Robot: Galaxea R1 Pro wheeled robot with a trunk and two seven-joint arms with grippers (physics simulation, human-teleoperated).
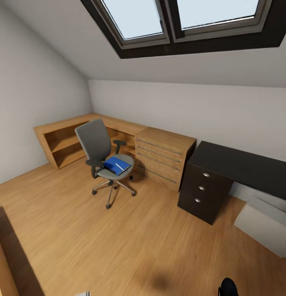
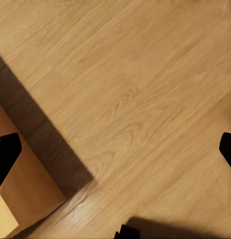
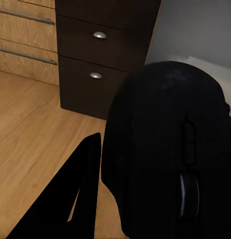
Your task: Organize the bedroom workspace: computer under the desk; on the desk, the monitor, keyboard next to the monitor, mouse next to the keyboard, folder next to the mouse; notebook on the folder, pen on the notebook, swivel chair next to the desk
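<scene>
Low wooden cabinets along the far walls under the sloped ceiling, with a wooden drawer chest at their right end, just beside the desk. Between robot and desk, open plank floor; at the head view's lower left, a corner of the wooden bed frame.

In front of the cabinets, the swivel chair, well apart from the desk, with the blue folder flat on its seat. Right of the desk's dark drawer unit, the pale computer on the floor below the black top's front edge.

Right gripper clamped on the black mouse, one dark finger against its side; beyond them, in the right wrist view, the drawer unit's silver knobs and a strip of floor, so mouse near the desk's end but not over the top.

Left gripper with fingers spread wide and nothing between, above bare floor beside the bed frame corner.
</scene>
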